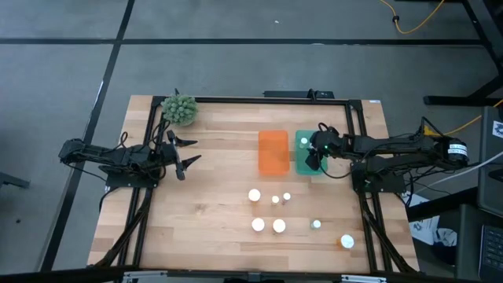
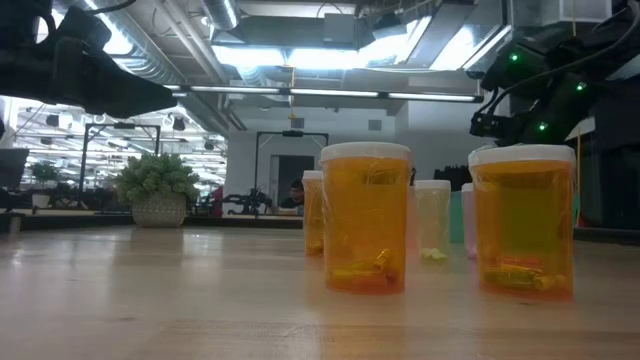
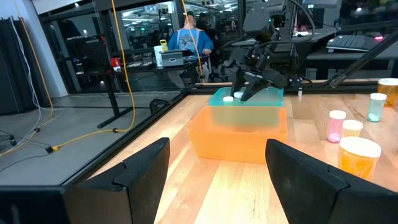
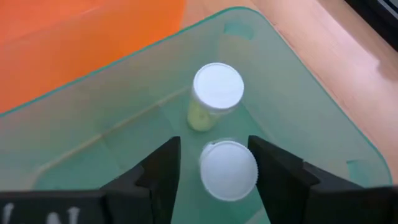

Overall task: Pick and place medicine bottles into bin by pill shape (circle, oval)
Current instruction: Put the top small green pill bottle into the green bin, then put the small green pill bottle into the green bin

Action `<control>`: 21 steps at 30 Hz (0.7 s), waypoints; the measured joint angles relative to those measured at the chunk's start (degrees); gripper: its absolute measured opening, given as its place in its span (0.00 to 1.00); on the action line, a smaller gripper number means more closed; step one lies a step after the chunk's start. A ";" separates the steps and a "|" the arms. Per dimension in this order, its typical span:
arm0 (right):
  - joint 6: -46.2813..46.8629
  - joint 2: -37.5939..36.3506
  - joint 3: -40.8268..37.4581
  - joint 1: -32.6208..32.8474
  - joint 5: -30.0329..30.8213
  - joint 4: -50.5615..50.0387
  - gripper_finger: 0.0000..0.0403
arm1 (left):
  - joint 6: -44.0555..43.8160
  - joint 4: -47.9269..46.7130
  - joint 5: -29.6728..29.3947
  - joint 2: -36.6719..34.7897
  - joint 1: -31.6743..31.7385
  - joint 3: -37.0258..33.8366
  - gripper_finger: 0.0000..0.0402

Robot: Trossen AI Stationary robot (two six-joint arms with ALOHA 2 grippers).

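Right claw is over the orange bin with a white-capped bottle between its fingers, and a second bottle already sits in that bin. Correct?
Not quite. The right claw is over the green bin, not the orange bin. The right wrist view shows a white-capped bottle between its fingers and a second bottle standing inside the green bin.

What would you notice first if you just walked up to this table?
Probably the two bright bins side by side near the table's far edge: the orange bin and the green bin. The right gripper hangs over the green bin, its fingers either side of a white-capped bottle, with another bottle standing beside it. More bottles wait on the near side, and the left gripper waits open near a small plant.
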 joint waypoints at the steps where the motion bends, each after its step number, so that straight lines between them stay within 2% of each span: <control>1: -0.13 0.00 0.00 0.00 0.00 -0.02 0.48 | 0.00 0.01 -0.01 0.00 0.01 -0.02 0.64; 6: -1.49 -1.16 0.49 0.00 0.12 -0.99 0.52 | 0.02 0.02 0.00 0.00 0.00 -0.02 0.64; 9: -2.70 -3.00 2.50 0.00 2.06 -3.51 0.52 | 0.02 0.00 -0.01 0.00 0.00 0.00 0.64; 12: -2.69 -5.01 4.94 0.00 1.53 -6.30 0.51 | 0.01 0.00 -0.02 0.00 0.00 -0.02 0.64; 16: -1.00 -7.89 8.44 0.80 -4.94 -9.67 0.51 | 0.02 0.00 -0.02 0.00 0.00 -0.02 0.64; 21: -1.50 -11.42 10.43 5.80 -18.75 -10.26 0.51 | 0.02 0.00 0.00 0.00 0.00 0.00 0.64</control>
